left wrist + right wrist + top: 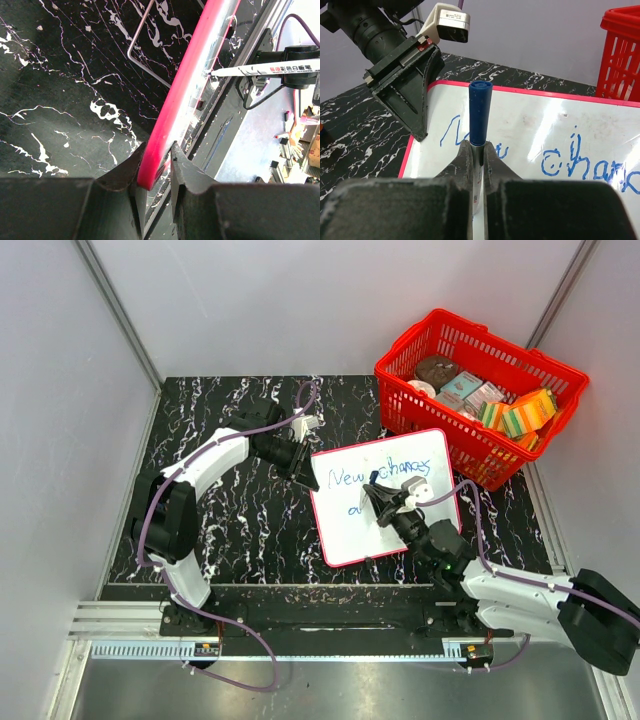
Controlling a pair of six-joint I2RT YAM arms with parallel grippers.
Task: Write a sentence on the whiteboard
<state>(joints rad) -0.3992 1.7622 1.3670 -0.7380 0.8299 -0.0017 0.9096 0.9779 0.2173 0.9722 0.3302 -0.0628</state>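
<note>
Just beside whiteboard [345,525], red basket [430,420] of boxes [520,418]

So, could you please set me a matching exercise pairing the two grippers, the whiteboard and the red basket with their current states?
Things:
1. left gripper
2. right gripper
3. whiteboard
4. red basket

States:
A. holds packaged goods
B. shut on the blue marker
C. bears blue writing
D. shut on the whiteboard's edge

Pairs: 1-D; 2-B; 3-C; 4-A.
</note>
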